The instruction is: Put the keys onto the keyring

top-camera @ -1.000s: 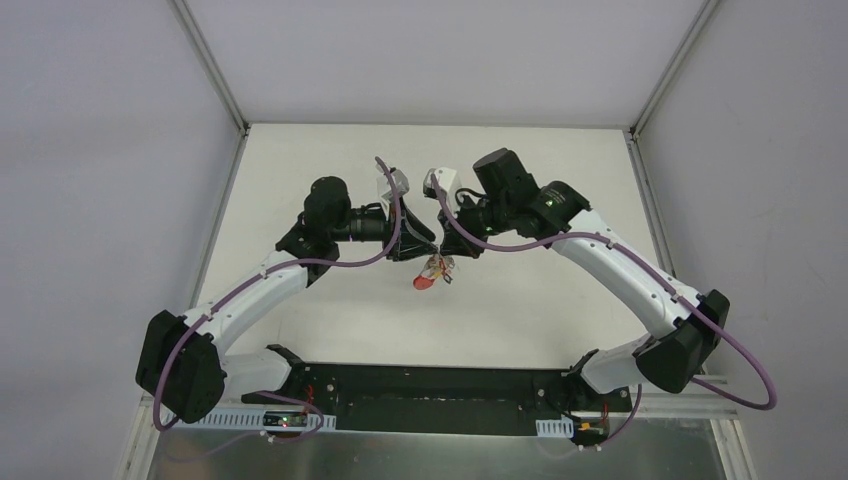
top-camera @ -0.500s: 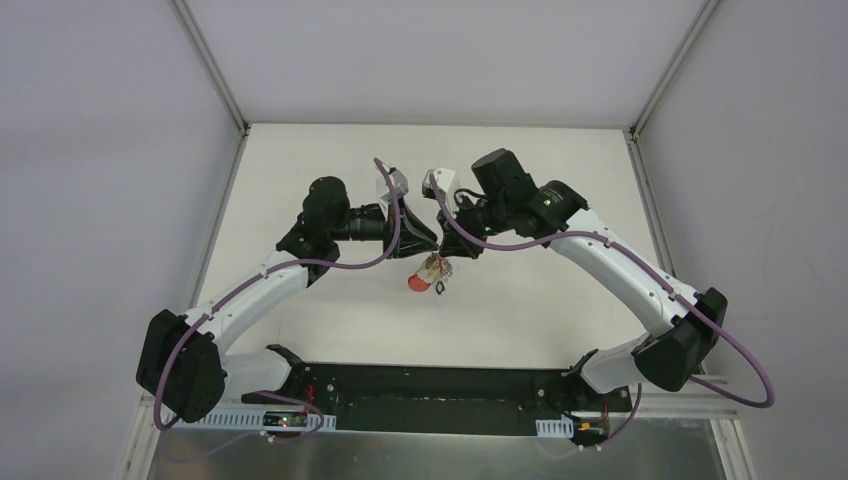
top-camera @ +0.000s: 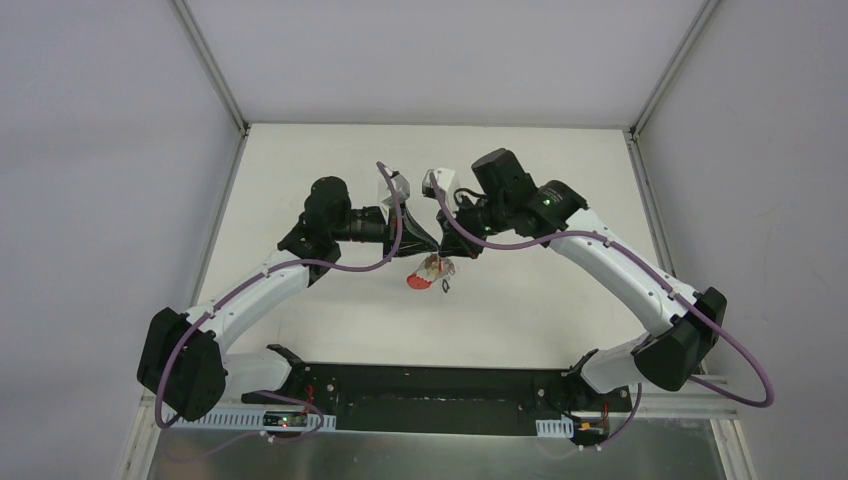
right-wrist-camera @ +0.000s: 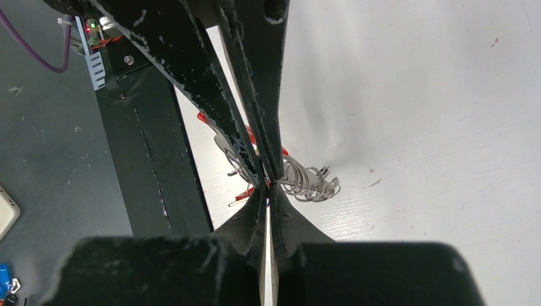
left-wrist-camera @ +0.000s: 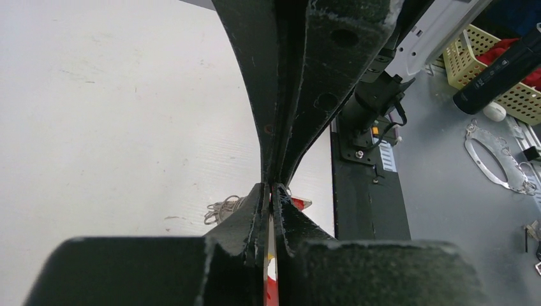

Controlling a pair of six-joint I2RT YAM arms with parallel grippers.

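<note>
White table (top-camera: 337,163) sits under both arms. They reach in from the near edge and meet nose to nose over its middle, left arm (top-camera: 260,285) from the left and right arm (top-camera: 620,265) from the right.

Left gripper (top-camera: 428,247): fingers (left-wrist-camera: 242,223) drawn together to a hairline slit, tips meeting. We cannot tell if anything is pinched there.

Right gripper (top-camera: 447,248): fingers (right-wrist-camera: 293,223) pressed together as well, tip right against the left one's tip. We cannot tell whether it grips anything.

Keyring (right-wrist-camera: 309,183): grey wire loops right at the 2 tips, mid-table, just on their near side in the top view.

Keys (top-camera: 414,282): bunched with the ring, red part clearest, at the bundle's near-left end. The bundle hangs above the table.
</note>
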